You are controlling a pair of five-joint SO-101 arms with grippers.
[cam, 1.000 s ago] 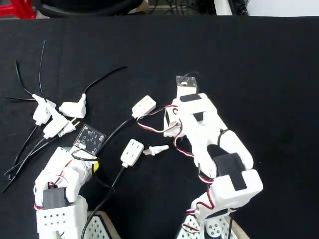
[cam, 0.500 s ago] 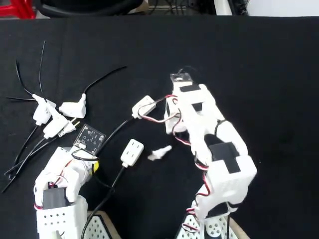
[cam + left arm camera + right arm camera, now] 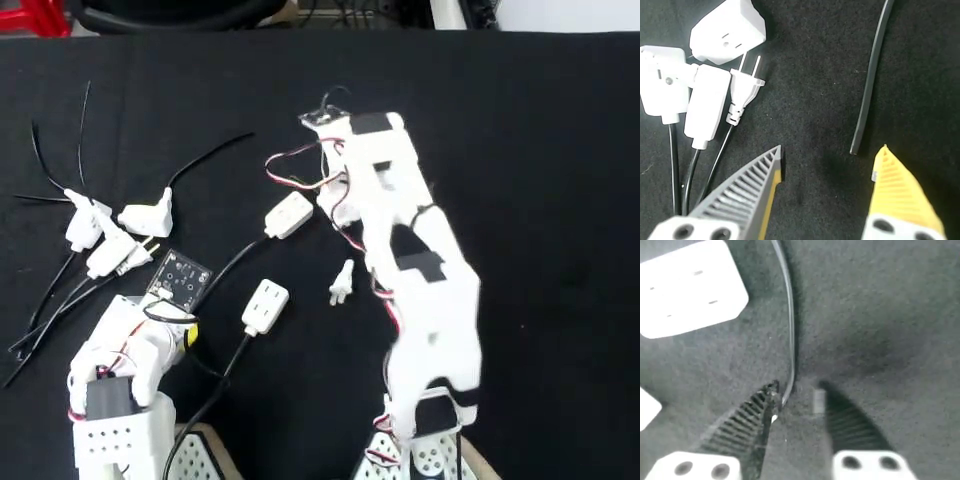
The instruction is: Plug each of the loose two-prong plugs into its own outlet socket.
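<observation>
A: Right gripper (image 3: 794, 392) first.

B: Narrow gap between the jaws, nothing held. A thin cord (image 3: 789, 315) runs right past its tips. Just beyond sits the far socket (image 3: 290, 215), white, slots facing up.

A: And the plug it's meant to carry?

B: The loose plug (image 3: 340, 283) lies free on the bench (image 3: 540, 200), at about 6 o'clock from that gripper in the high view, just beside the arm. The near socket (image 3: 265, 305) is at 8 o'clock from the plug, near but apart. Both sockets look unfilled.

A: Left gripper (image 3: 832, 150)?

B: Wide apart, empty. A 2-prong plug (image 3: 742, 90) and other white plug bodies (image 3: 707, 105) cluster at 10 o'clock from it. A cut black cord end (image 3: 870, 85) lies nearer.

A: Step in hand?

B: My read: pick-up of the 1st plug, not yet done. The next move calls for the right gripper to go toward 6 o'clock, open wider and close across the plug's body with the 2 prongs left free. It then lines the prongs with a socket's slots before pushing.
</observation>
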